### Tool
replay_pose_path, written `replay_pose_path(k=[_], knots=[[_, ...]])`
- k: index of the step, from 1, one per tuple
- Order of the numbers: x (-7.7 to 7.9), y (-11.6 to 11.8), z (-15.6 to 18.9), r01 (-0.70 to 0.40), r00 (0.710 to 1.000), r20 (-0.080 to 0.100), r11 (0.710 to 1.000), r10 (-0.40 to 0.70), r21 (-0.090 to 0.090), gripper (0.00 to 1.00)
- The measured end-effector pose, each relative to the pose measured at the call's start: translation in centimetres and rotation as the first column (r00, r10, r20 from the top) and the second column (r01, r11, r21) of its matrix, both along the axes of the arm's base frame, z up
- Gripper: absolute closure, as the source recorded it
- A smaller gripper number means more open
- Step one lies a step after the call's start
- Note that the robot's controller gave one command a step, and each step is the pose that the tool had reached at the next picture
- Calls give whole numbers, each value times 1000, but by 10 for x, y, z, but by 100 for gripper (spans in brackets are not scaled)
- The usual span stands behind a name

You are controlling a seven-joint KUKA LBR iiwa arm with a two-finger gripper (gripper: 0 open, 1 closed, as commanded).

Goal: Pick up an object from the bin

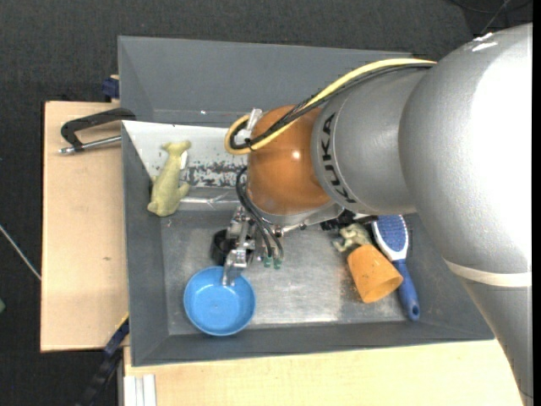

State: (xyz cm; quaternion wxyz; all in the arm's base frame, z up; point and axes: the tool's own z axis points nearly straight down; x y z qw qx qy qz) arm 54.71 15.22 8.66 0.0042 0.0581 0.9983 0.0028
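Camera view: the grey bin (144,252) sits under the arm (439,142), which comes in from the right and ends in a rounded orange cover (283,167) with a yellow cable looped over it. Below that cover the tool (252,262) hangs over the floor of the bin, left of its middle. Its two fingers are spread. The left one (232,269) reaches down to the upper rim of a blue bowl, and the right one ends a little way off over bare metal. Nothing is seen between them.

The blue bowl (218,304) is round and shallow and lies open side up near the front left corner of the bin, just below the tool. A small dark thing (221,244) lies just left of the tool; what it is cannot be made out.

A yellow toy animal (169,189) leans on the left wall at the back, lying on a white sheet (199,155) with dark print. To the right, well apart from the tool, an orange cup (372,273) lies on its side. Just beside it is a blue brush (394,235) with white bristles, its handle pointing toward the front right corner.
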Motion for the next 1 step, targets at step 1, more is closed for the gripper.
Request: replay_pose_path(k=[1], knots=[[-23,8,139,-8,1000,4,1000,8,0,100]])
